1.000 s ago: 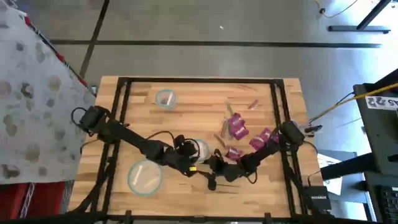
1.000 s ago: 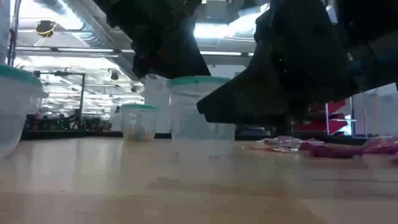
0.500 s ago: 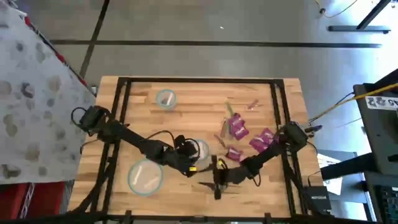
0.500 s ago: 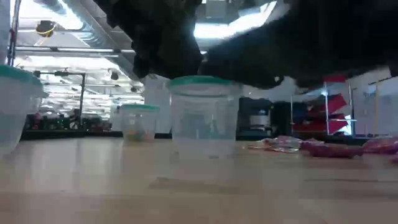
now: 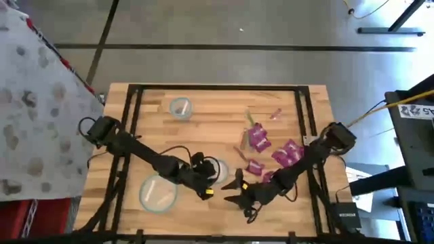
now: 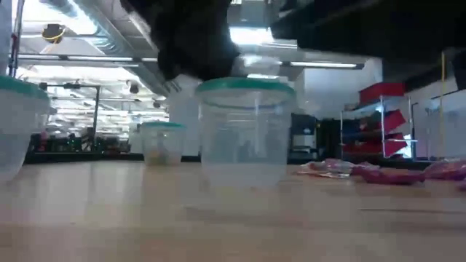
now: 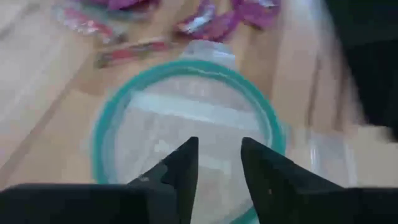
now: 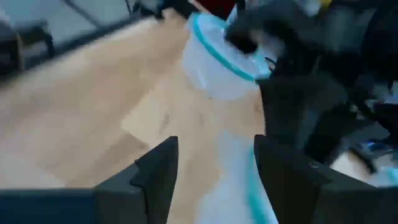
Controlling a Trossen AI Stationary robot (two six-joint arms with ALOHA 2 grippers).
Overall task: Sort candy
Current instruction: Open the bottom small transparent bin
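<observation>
Two grippers we see at the table's near edge. The right gripper point(image 5: 237, 190), jaws wide and empty, points away from the magenta-purple wrapped candy point(image 5: 258, 140) behind it. The left gripper point(image 7: 217, 163), jaws narrow and empty, hovers over the clear teal-rimmed bowl point(image 7: 189, 118).

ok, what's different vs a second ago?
The right gripper swung from beside the candy toward the table's near edge, near the middle bowl; its fingers stayed apart, holding nothing. The left gripper stayed over that bowl. The middle bowl shifted a little toward the near edge; other bowls and candy unmoved.
</observation>
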